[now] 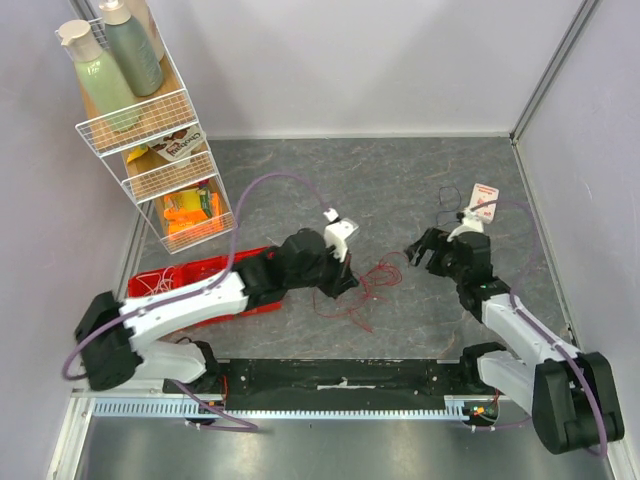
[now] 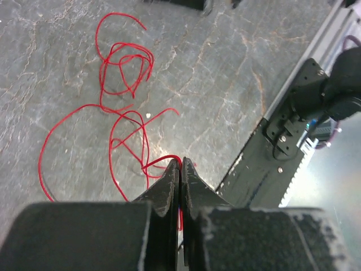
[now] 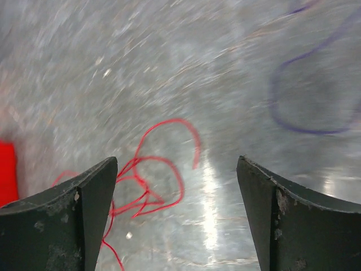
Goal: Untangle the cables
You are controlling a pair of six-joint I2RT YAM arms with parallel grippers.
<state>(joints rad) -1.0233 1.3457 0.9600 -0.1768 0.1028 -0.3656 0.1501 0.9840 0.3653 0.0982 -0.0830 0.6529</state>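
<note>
My right wrist view smeared, purple cable (image 3: 307,131) cut by its top edge, red cable (image 2: 161,162) end lost inside my left gripper (image 2: 180,163), red tray (image 1: 145,290) beside that gripper half covered.

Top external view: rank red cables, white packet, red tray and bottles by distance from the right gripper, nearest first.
From the right gripper:
1. red cables, just left of it, mid-table.
2. white packet, beyond it, towards the far right.
3. red tray, across the table, left side.
4. bottles, far-left corner.
</note>
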